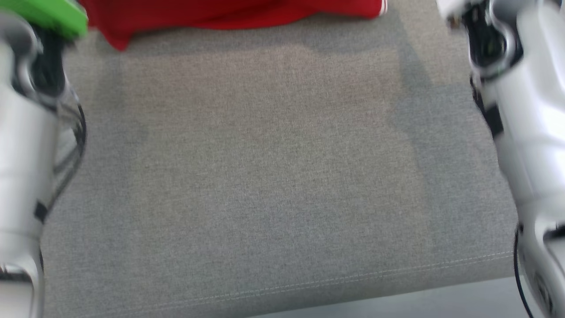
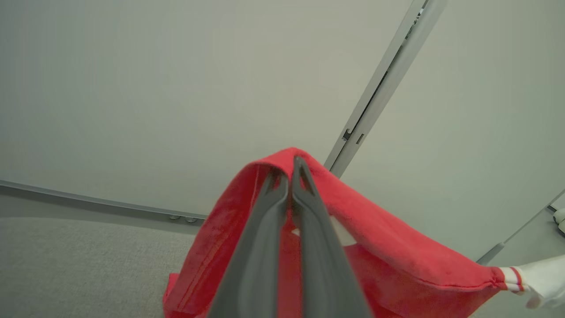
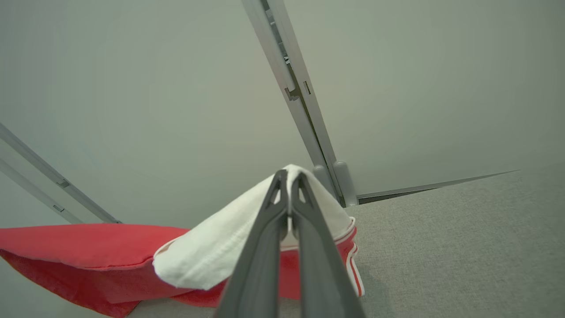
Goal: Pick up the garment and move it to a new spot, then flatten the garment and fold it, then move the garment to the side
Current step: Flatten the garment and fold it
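Left gripper (image 2: pixel 293 170), two long dark fingers pressed together, pinches a red fold of the garment (image 2: pixel 397 265). Right gripper (image 3: pixel 289 176), also closed, pinches a white part of the same garment, edged with red stripes. The garment hangs stretched between the two grippers, raised above the far side of a grey cloth-covered surface (image 1: pixel 282 176).

The step in hand looks like carrying the garment to a new spot. To do it well, both arms should travel together at the same height. They should hold the cloth taut enough that it does not sag or drag. It should then go down onto the open grey area low edge first, so that it lands flat.

The head view is blurred, with the left forearm (image 1: pixel 22 176) and right forearm (image 1: pixel 529 132) at its sides. A green shape (image 1: pixel 48 15) at the top left is cut off, and what it is cannot be told. Most of the garment is cut off too. Its kind is unclear, as is whether its lower edge touches the surface.
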Robot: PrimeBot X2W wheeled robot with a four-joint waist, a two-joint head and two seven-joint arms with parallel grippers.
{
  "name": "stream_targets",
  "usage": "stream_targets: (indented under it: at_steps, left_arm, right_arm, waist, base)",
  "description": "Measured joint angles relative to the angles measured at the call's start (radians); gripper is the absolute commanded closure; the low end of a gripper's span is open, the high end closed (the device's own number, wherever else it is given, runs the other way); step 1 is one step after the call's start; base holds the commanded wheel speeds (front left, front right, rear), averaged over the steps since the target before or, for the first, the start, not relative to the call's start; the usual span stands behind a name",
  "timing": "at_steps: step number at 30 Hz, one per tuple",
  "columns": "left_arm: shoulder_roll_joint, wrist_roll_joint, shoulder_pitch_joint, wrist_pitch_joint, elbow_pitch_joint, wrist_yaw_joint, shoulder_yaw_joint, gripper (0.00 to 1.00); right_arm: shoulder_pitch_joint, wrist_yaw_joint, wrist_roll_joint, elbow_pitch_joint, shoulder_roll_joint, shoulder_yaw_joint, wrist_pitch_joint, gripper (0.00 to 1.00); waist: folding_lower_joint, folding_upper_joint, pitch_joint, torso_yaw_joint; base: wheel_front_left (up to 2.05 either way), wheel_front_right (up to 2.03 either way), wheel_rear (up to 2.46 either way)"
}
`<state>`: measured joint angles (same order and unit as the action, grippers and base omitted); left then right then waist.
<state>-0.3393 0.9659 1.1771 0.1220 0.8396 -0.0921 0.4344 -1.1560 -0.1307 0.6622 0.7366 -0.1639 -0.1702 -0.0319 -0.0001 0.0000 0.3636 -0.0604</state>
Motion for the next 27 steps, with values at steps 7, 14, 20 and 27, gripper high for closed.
stream_targets:
  at_steps: [7,14,20,27]
  left_arm:
    - [-0.04,0.06,-0.414,-0.022,-0.198,0.028,0.011,1.0]
    - [-0.094,0.12,-0.774,0.008,-0.506,0.128,-0.025,1.0]
    - [-0.109,0.153,-0.997,0.022,-0.681,0.217,-0.038,1.0]
    - [-0.087,0.185,-1.217,0.066,-0.761,0.275,-0.04,1.0]
  right_arm:
    - [0.474,0.0,0.164,-0.313,-0.098,0.018,-0.061,1.0]
    - [0.87,0.0,0.195,-0.573,-0.085,0.099,-0.118,1.0]
    - [1.097,0.0,0.158,-0.699,-0.029,0.18,-0.156,1.0]
    - [1.288,0.0,0.133,-0.812,0.056,0.235,-0.255,1.0]
  waist:
    - [0.0,0.0,-0.1,0.006]
    - [0.0,0.0,-0.175,0.011]
    - [0.0,0.0,-0.215,0.015]
    - [0.0,0.0,-0.26,0.016]
  base:
    - [0.0,0.0,0.0]
    - [0.0,0.0,0.0]
    - [0.0,0.0,0.0]
    - [0.0,0.0,0.0]
